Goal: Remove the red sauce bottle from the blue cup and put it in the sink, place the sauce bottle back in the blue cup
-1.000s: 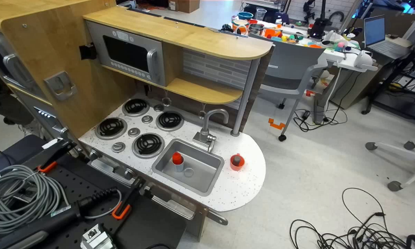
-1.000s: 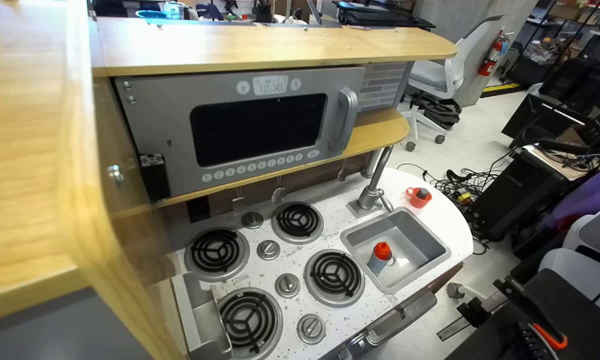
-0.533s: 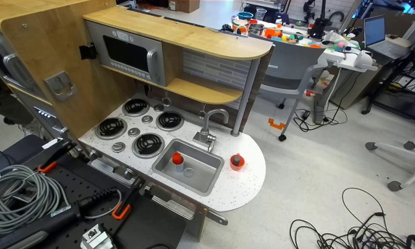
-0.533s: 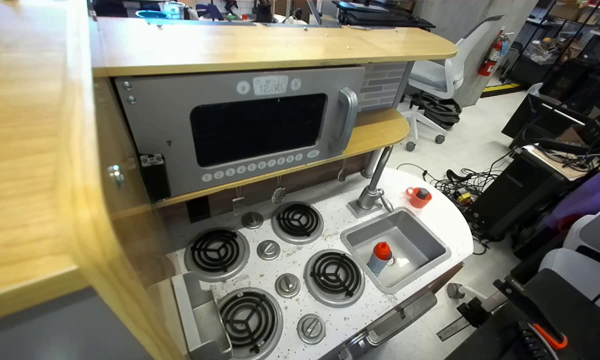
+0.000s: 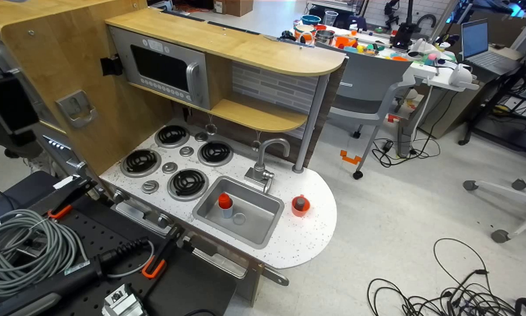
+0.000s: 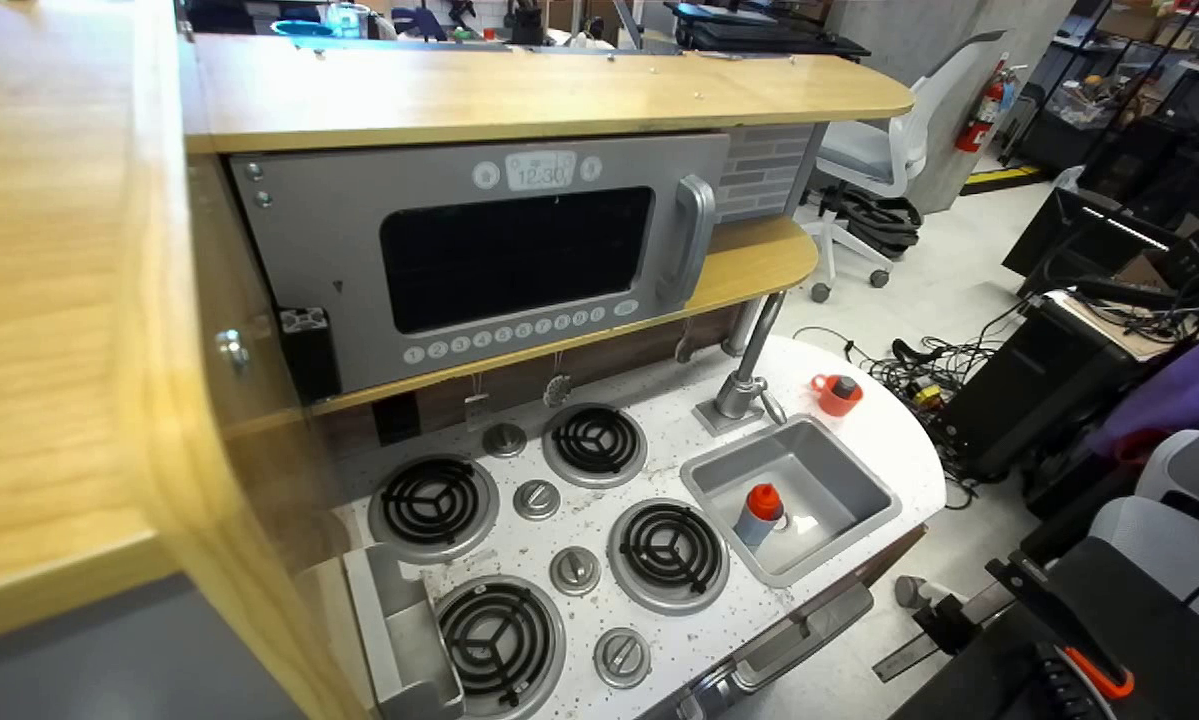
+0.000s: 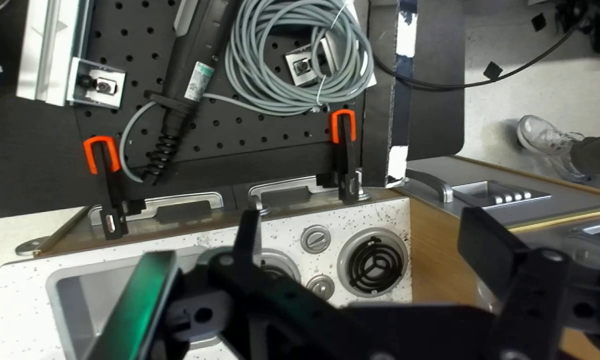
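The red sauce bottle [image 5: 224,200] stands in the light-blue cup [image 5: 227,213], with its red top showing above the rim. Both are inside the grey sink [image 5: 260,235], at the end near the burners. In an exterior view the bottle [image 6: 763,499] and cup [image 6: 754,527] look slightly tilted in the sink [image 6: 854,500]. My gripper [image 7: 364,227] is open in the wrist view, its fingers wide apart with nothing between them. It is away from the bottle, and the sink [image 7: 62,300] is partly hidden behind it. Bottle and cup do not show in the wrist view.
A curved silver faucet [image 5: 261,164] stands behind the sink. A red cup [image 5: 306,210] with a dark thing inside stands beside it. A shelf [image 5: 263,115] and microwave [image 5: 159,61] overhang the burners. A black table [image 5: 192,285] with clamps and cable lies in front.
A dark part of the gripper or arm has come into an exterior view at its left edge. The bottle, cup and red cup have not moved.
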Tool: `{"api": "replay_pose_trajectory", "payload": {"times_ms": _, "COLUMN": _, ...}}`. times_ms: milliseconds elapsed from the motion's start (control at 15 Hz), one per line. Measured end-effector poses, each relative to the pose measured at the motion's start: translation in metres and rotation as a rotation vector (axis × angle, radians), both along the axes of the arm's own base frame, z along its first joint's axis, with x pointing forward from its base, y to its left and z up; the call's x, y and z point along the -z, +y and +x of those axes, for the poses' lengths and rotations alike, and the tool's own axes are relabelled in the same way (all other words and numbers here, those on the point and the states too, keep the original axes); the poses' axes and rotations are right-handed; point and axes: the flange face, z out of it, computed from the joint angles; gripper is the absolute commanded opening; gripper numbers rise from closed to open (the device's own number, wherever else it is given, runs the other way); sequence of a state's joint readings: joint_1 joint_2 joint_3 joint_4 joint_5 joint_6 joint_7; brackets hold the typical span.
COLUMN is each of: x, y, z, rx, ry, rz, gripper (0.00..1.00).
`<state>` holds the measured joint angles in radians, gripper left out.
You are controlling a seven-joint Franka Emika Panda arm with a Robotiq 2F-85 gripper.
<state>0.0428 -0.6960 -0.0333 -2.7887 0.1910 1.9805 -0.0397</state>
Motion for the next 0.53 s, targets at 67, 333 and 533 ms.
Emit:
{"api": "replay_pose_trajectory", "payload": {"times_ms": 67, "x": 0.007, "y": -0.010, "z": 0.006, "rx": 0.005, "ry": -0.007, "rz": -0.006, "gripper": 1.00}}
{"api": "replay_pose_trajectory", "payload": {"times_ms": 333, "x": 0.051, "y": -0.063, "z": 0.036, "rx": 0.051, "ry": -0.062, "rz": -0.037, "gripper": 1.00}}
{"api": "replay_pose_trajectory", "payload": {"times_ms": 533, "x": 0.098, "y": -0.089, "z": 0.055, "rx": 0.081, "ry": -0.096, "rz": -0.094, "gripper": 1.00}}
